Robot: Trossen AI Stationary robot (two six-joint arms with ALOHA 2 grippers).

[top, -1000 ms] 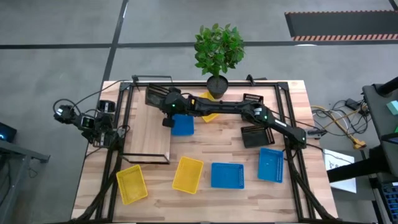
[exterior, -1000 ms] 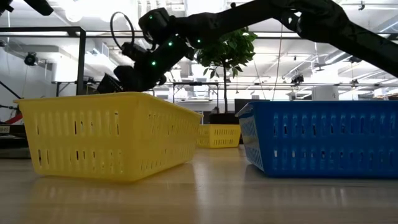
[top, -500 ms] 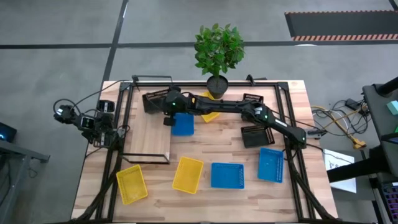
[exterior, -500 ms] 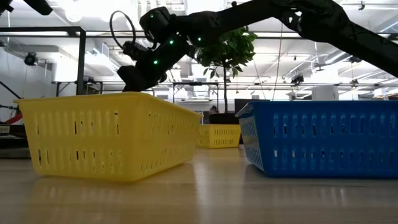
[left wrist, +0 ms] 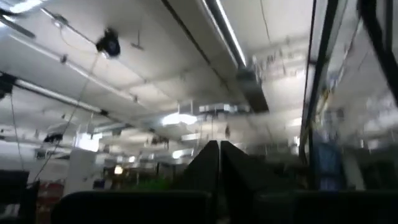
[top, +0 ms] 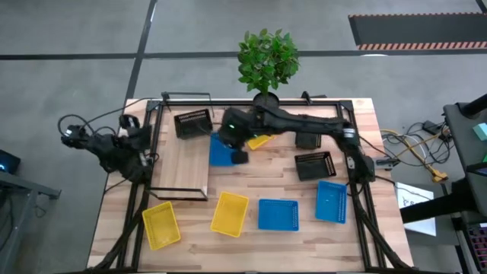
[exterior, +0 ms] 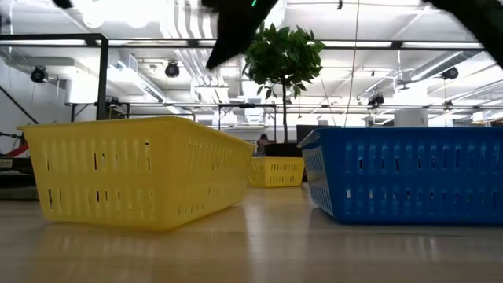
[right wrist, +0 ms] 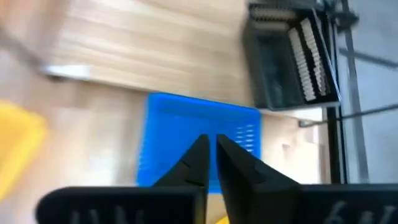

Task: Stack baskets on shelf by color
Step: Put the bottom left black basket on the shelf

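Above the blue basket (top: 222, 151) just beside the shelf (top: 181, 164), the right tool (top: 238, 154) sweeps past to the right, clenched and empty; one black basket (top: 192, 122) sits on the shelf's far end; next move, judged: carry on to the right, leaving this blue basket in place; left tool (left wrist: 219, 163) clenched, starting in toward the shelf.

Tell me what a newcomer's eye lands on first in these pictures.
First, the right arm stretching across the far side of the table, its hand shut and empty above a blue basket beside the shelf. One black basket sits at the shelf's far end. Yellow and blue baskets line the near edge, and a leafy potted plant stands at the far edge; the left arm is starting in from the table's left side.
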